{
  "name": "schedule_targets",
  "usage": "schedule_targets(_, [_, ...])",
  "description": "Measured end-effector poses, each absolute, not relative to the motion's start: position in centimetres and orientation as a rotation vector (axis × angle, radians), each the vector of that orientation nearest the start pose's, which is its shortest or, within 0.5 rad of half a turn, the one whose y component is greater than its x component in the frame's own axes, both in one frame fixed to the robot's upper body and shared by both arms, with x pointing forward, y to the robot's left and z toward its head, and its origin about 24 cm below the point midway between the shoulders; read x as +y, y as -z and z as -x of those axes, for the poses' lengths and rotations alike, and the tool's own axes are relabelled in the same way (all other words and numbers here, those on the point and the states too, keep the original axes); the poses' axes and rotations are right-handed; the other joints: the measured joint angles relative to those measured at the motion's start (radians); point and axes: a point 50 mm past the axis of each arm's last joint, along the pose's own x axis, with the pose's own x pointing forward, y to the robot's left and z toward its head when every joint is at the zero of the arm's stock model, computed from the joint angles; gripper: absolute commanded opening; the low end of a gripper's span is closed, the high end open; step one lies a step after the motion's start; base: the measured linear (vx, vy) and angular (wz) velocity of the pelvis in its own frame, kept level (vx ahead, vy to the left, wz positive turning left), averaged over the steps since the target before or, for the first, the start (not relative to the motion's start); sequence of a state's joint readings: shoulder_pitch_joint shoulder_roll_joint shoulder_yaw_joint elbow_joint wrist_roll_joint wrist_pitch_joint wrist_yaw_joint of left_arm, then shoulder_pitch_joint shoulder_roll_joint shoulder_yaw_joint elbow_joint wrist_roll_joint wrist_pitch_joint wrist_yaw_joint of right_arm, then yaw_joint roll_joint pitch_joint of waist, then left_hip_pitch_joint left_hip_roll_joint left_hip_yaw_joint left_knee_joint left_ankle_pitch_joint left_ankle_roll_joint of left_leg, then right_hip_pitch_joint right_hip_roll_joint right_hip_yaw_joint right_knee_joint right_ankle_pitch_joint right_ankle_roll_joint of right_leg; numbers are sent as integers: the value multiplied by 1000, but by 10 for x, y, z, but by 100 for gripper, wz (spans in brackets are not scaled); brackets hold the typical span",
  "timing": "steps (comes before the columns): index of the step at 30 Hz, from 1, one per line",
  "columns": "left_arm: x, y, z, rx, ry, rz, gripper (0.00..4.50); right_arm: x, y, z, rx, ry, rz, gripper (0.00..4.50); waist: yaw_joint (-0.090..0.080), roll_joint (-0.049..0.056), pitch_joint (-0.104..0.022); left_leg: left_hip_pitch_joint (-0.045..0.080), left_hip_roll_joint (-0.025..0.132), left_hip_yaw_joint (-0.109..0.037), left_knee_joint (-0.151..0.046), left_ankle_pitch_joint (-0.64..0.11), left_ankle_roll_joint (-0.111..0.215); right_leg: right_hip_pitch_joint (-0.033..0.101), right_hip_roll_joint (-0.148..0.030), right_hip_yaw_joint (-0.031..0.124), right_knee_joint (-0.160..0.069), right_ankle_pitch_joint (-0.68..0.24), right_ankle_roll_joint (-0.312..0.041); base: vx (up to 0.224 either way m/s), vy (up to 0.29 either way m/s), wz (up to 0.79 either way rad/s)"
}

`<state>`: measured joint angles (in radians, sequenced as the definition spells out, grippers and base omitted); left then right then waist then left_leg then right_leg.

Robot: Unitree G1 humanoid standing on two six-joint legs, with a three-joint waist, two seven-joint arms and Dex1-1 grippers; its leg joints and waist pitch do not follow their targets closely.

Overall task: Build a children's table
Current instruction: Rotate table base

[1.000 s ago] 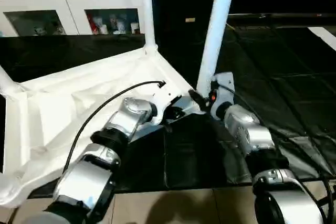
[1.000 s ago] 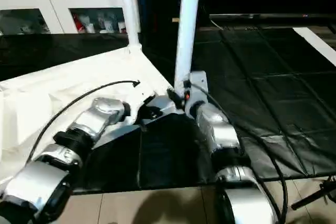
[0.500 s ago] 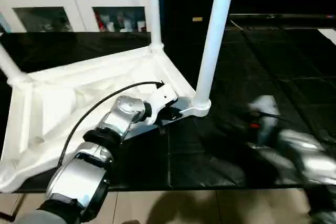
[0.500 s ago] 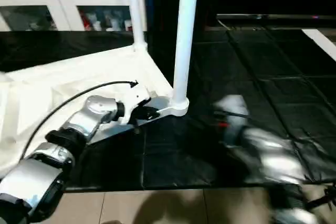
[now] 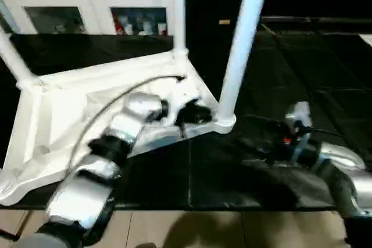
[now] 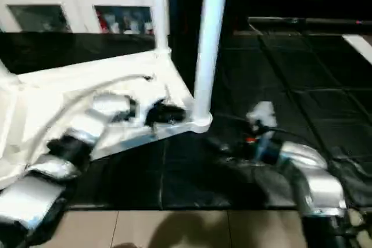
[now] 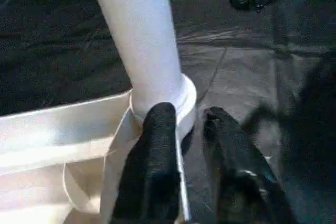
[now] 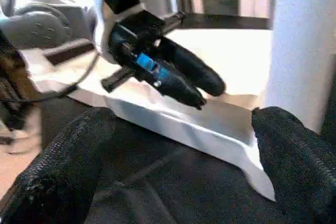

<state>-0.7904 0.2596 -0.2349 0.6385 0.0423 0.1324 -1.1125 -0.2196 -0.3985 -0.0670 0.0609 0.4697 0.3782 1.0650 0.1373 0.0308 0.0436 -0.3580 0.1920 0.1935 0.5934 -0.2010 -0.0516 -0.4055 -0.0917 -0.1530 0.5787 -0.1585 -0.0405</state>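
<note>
- Your table (image 5: 64,114) lies upside down on the black mat on the work table, ribbed underside up, with legs standing in its sockets; the near right leg (image 5: 239,45) rises from the corner socket (image 5: 224,121)
- Two more legs show: the far one (image 5: 178,10) at the back corner and one (image 5: 13,56) at the left
- Your left tool (image 7: 184,129) sits at that near right corner, one finger (image 7: 157,129) on each side of the thin rim beside the socket; the fingers stand a little apart and I cannot tell whether they pinch the rim or merely straddle it
- Your right tool (image 8: 178,150) is spread wide with nothing between its fingers, low over the mat and close beside the leg, pointing toward the corner
- Risk: if the leg is not fully seated, nothing steadies it with the right tool open, so a nudge from the left wrist could tilt it or pop it out
- Risk: lifting the left tool while the rim is between its fingers could drag the top across the mat and shake the other legs
- Risk: the left arm's cable (image 5: 133,88) arcs over the underside, where it could snag on a rib
- The cabinet (image 5: 87,4) stands close behind, so watch it when you turn the table over
</note>
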Motion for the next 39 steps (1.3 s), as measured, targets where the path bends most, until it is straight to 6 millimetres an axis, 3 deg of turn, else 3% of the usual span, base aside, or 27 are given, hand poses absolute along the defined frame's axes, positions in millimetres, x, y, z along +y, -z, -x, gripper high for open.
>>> schedule_targets(8, [162, -110, -313, 479, 1266, -493, 171, -144, -94, -279, 58, -1108, -273, 450, -7, 1, 0, 2, 0, 0, -1, -3, -7, 1, 0, 1, 1, -2, 4, 0, 0, 0])
schedule_targets(10, [184, -113, -291, 590, 1282, -514, 171, -123, -101, -287, -5, -1112, -299, 450, -23, 1, 0, 4, 0, 0, -2, -2, -9, 2, 1, 2, 1, -2, 3, 0, 0, 0])
schedule_targets(14, [193, -116, -273, 680, 1292, -512, 171, -102, -98, -292, 7, -1119, -304, 450, -20, 1, 0, 6, -1, 1, -2, -1, -10, 5, 0, 5, 1, -3, 4, 0, 0, 0])
schedule_targets(19, [202, -116, -263, 757, 1187, -538, 171, -61, -89, -318, 93, -1037, -202, 450, -45, -2, 2, 8, -1, 1, -2, 1, -13, 5, 0, 6, 5, -2, 3, 0, 0, 0])
schedule_targets(22, [204, -117, -259, 780, 1148, -562, 171, -45, -84, -329, 126, -961, -103, 450, -50, -1, 2, 8, -1, -1, -3, 1, -14, 4, 1, 5, 7, -3, 3, 0, 0, 0])
schedule_targets(31, [204, -102, -242, 896, 1142, -525, 171, -28, -78, -360, 156, -637, 31, 450, -50, -1, 2, 8, -1, -1, -2, 2, -15, 2, 1, 7, 14, -4, -5, 0, 0, 0])
schedule_targets(39, [224, -80, -248, 969, 929, -611, 171, -43, -73, -374, 165, -379, 67, 450, -48, -2, 2, 8, -2, -1, -1, 2, -16, 3, 1, 9, 18, -8, 0, 0, 0, 0])
